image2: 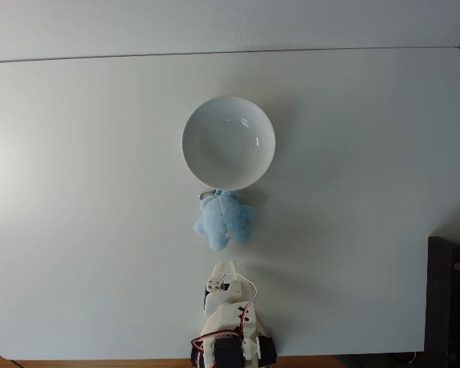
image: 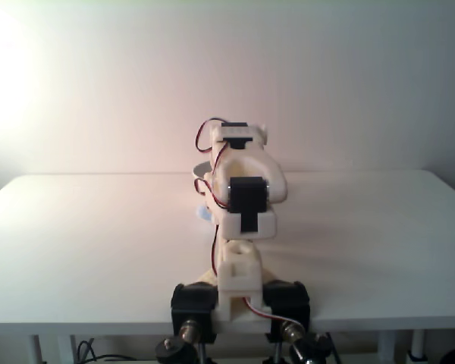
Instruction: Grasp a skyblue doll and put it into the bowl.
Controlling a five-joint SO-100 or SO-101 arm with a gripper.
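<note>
A fixed view: skyblue doll [image2: 224,220] touching bowl [image2: 228,143].

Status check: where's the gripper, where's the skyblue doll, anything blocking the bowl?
Gripper folded back near base, jaw state unreadable. Skyblue doll on the table, just short of the bowl, ungrasped. Bowl empty, nothing between arm and doll.

Item one: the skyblue doll [image2: 224,221], a small plush lump of pale blue, which we find lying flat on the white bench [image2: 77,192] in the fixed view from above, stubby limbs splayed, a small metal ring at its upper end. We note that end just touching the rim of item two. In the other fixed view only a blue sliver [image: 202,213] shows.

Item two: the bowl [image2: 228,143], round, white, glossy, shallow, standing upright and empty.
</note>
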